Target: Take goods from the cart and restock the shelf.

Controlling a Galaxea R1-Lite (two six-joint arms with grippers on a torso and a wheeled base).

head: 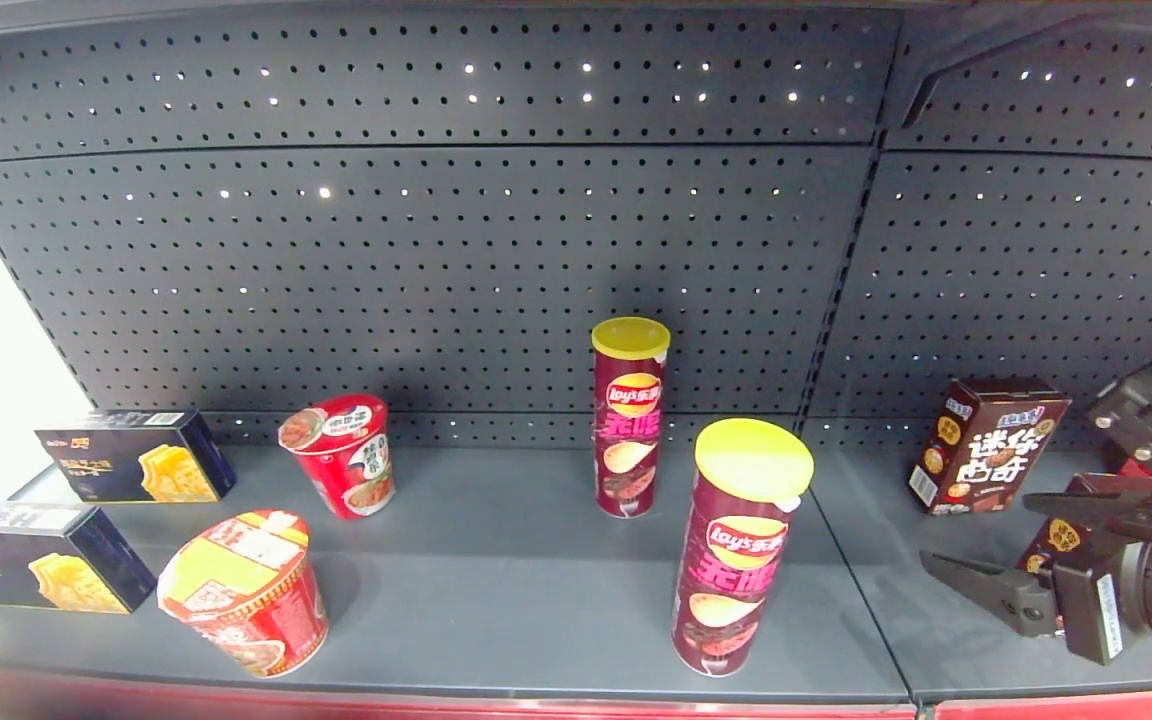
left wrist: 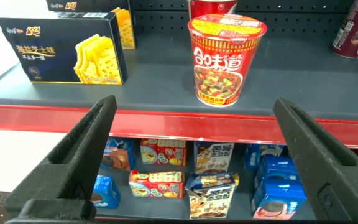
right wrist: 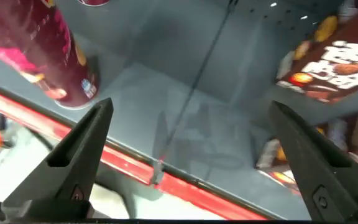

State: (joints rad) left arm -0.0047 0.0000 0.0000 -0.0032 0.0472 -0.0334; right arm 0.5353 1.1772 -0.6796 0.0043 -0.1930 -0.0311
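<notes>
At the far left of the shelf (head: 496, 570), two dark blue boxes with a yellow waffle-like snack printed on them stand one behind the other: the front blue box (head: 36, 555) near the red front lip (head: 536, 705), the rear blue box (head: 136, 455) close to the pegboard back (head: 436, 270).

Just right of them are two red cups. The front cup of noodles (head: 246, 590) stands near the lip, and the rear cup of noodles (head: 341, 455) sits farther back.

In the left wrist view the left gripper (left wrist: 191, 168) hangs in front of the lip (left wrist: 166, 121), facing the front cup (left wrist: 227, 59) and the front blue box (left wrist: 67, 50). Its fingers are spread wide with nothing between them. Under the lip, a lower shelf carries small packets and blue packs (left wrist: 278, 186).

Past the middle stand two maroon, yellow-lidded cans, both upright and apart from each other: the rear chip canister (head: 629, 415) and, further right and nearer the lip, the front chip canister (head: 741, 545).

In the right-hand bay, a brown biscuit box (head: 986, 445) stands upright towards the back.

Farthest right, the right gripper (head: 1026, 545) is over the shelf floor, its fingers wide apart and empty. A second brown box (head: 1061, 535) lies just beside it, partly hidden. The right wrist view shows bare shelf between the fingers, with the front canister (right wrist: 48, 56) to one side and a brown box (right wrist: 337, 62) to the other.
</notes>
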